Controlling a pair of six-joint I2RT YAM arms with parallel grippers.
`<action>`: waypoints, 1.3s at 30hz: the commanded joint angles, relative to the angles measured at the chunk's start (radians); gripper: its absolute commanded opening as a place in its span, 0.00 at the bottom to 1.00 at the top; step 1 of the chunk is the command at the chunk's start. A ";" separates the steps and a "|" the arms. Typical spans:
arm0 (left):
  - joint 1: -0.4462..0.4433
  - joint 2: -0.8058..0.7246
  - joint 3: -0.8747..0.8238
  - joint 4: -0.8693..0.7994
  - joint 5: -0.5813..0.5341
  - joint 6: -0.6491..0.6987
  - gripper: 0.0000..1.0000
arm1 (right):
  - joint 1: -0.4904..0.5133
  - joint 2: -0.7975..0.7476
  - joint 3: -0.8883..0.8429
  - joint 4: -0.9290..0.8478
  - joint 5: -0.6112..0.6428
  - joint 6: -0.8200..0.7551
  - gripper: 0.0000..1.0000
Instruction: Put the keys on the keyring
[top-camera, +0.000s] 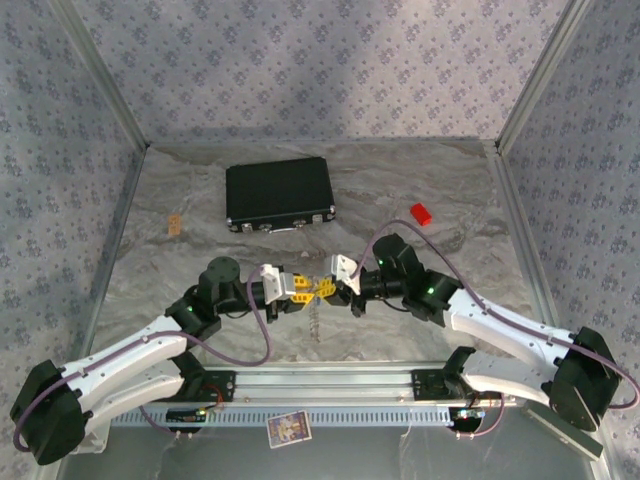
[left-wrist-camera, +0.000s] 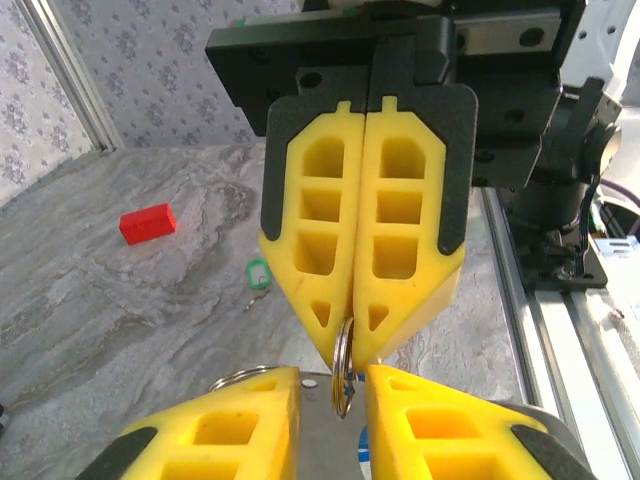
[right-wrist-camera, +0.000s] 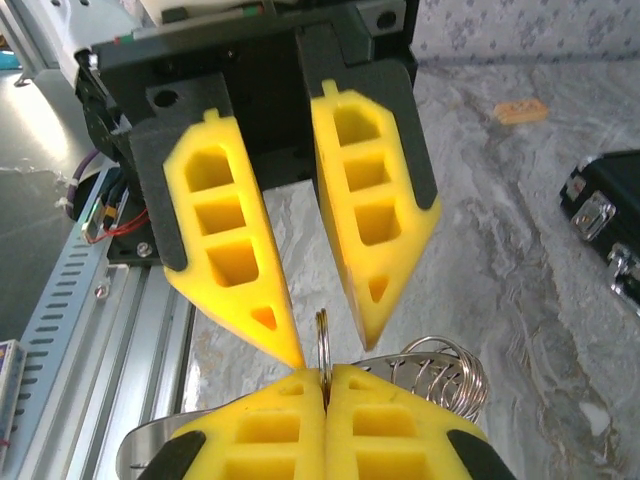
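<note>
The keyring (right-wrist-camera: 322, 348) is held above the bench (top-camera: 450, 180), near its front middle, where the two arms meet tip to tip. It is a thin metal ring standing upright on edge. Both wrist views catch it almost edge-on, so its long line runs up and down and its flat faces turn left and right.

The right fingers (left-wrist-camera: 320, 230) are pressed fully together, pinching the ring at their tips. About half of it sticks out toward the left arm. The left fingers (right-wrist-camera: 225, 250) are a little apart, with their tips on either side of the ring and a gap showing on both sides. They grip nothing.

A thin wire coil (top-camera: 318, 322) hangs straight down from the meeting point. In the right wrist view, a bunch of bright wire loops (right-wrist-camera: 442, 372) sits just beside the right fingers, but how it joins the ring is hidden.

The green key (left-wrist-camera: 258, 275) lies flat on the bench to the right, well away from the fingers, between them and a red block (left-wrist-camera: 148, 222). Its blade is too small to tell which way it points. A blue speck (left-wrist-camera: 361, 441) shows low between the left fingers, cut off by them, and I cannot tell whether it is the blue key.

A black case (top-camera: 278, 195) lies farther back on the bench.
</note>
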 joint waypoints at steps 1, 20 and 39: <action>-0.006 -0.019 0.067 -0.113 -0.026 0.066 0.24 | -0.001 0.013 0.092 -0.134 0.036 -0.081 0.00; -0.006 0.041 0.153 -0.228 -0.009 0.131 0.20 | 0.064 0.114 0.276 -0.351 0.130 -0.225 0.00; -0.005 0.037 0.037 0.029 0.037 0.013 0.00 | -0.011 0.031 0.107 -0.110 0.024 -0.099 0.30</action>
